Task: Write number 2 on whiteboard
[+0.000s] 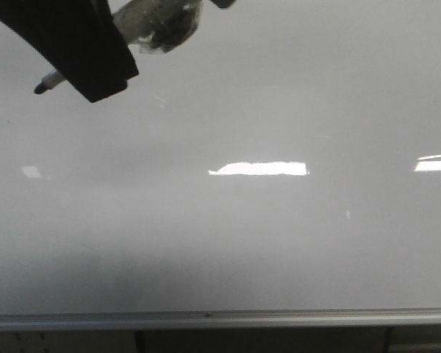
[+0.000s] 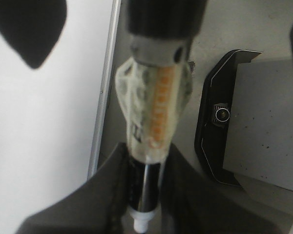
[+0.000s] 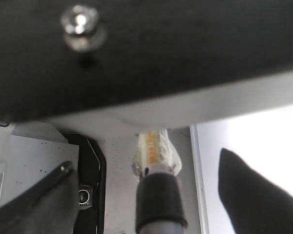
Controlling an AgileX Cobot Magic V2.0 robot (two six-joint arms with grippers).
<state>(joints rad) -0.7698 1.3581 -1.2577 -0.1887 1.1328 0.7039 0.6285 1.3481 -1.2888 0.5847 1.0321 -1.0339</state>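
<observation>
Marker held over whiteboard (image 1: 228, 243), no digit visible on it.

Whiteboard fills the front view: glossy grey-white, bright reflections mid-right, silver rail (image 1: 220, 319) along the lower edge, surface blank where visible. Left arm link (image 1: 73, 40) comes in at upper left, dark, crossing in front of the marker (image 1: 50, 81), whose dark tip pokes out just left of it, seen over the board's upper-left area; contact with the board can't be told. Left wrist view: left gripper (image 2: 142, 190) closed around the marker barrel, fingers (image 2: 102, 195) tight on both sides, white end sticking out below. Right gripper (image 3: 151, 200): jaws spread wide, nothing clamped, marker's taped barrel seen between them.
</observation>
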